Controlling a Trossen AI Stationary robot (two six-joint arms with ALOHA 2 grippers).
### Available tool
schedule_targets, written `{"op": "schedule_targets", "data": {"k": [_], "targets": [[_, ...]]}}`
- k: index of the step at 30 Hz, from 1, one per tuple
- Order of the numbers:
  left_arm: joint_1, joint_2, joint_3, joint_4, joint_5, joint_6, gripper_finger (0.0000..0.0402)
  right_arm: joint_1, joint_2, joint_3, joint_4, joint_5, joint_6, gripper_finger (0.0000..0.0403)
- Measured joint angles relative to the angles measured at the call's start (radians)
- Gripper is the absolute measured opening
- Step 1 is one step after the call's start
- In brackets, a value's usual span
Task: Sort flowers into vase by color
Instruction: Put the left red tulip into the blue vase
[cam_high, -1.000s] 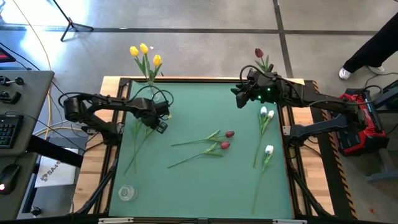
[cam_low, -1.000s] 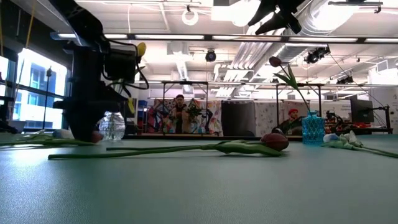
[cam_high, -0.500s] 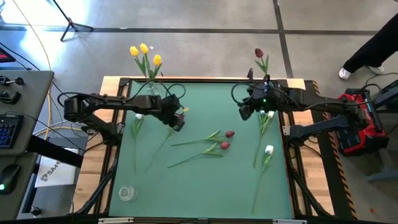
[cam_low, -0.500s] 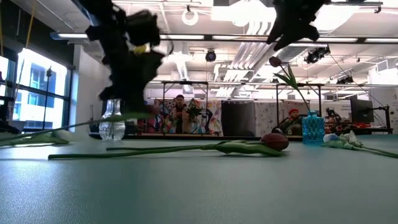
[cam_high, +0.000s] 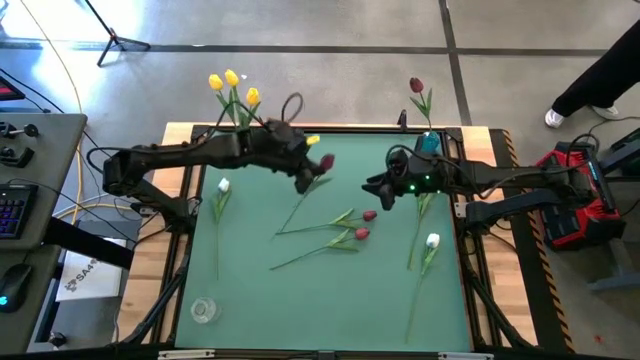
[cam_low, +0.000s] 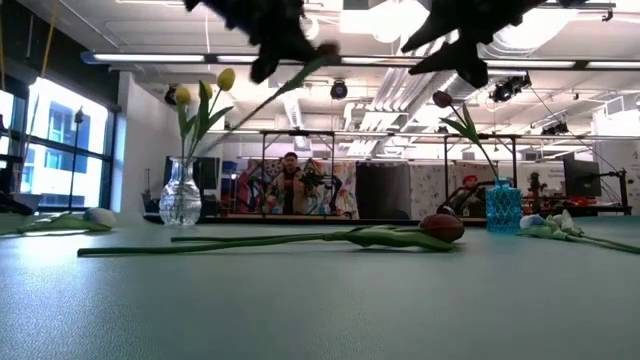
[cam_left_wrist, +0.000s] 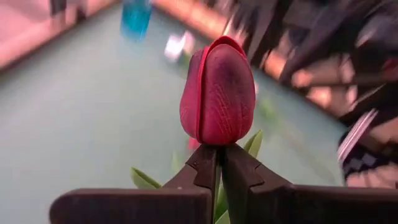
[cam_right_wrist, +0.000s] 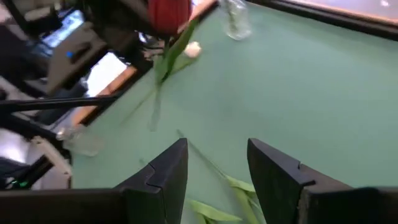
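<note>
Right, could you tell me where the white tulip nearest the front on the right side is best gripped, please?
On the bare stem below the leaves of that white tulip, coming straight down with the open right gripper, jaws across the stem. It lies flat on the mat, and that thin stretch lies apart from other flowers.

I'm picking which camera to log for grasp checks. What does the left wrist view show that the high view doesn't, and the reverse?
Only the left wrist view shows the grip up close: the left gripper has its fingers shut on the stem just below the dark red tulip head.

Only the high view shows the layout: the yellow tulips at the table's far edge, two red tulips lying mid-table, white tulips on the right, and the right gripper, open, nearby.

Both show the held tulip above the green table.
</note>
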Motion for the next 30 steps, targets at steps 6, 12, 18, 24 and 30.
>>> {"op": "schedule_targets", "data": {"k": [6, 12, 18, 24, 30], "targets": [[0.023, -0.001, 0.02, 0.274, 0.098, 0.024, 0.0001, 0.0, 0.0, 0.0, 0.131, -0.074, -0.075, 0.0155], [0.04, 0.003, 0.02, 0.442, 0.135, 0.072, 0.0001, -0.001, 0.022, 0.0, 0.223, -0.068, -0.151, 0.0155], [0.027, 0.045, 0.02, 0.673, 0.075, 0.085, 0.0001, -0.004, 0.136, 0.0, 0.484, -0.044, -0.241, 0.0155], [0.024, 0.069, 0.02, 0.718, 0.048, 0.083, 0.0, -0.004, 0.16, 0.007, 0.457, 0.042, -0.239, 0.0155], [0.025, 0.07, 0.02, 0.699, 0.045, 0.088, 0.0, -0.016, 0.16, 0.008, 0.448, 0.058, -0.239, 0.0126]]}}
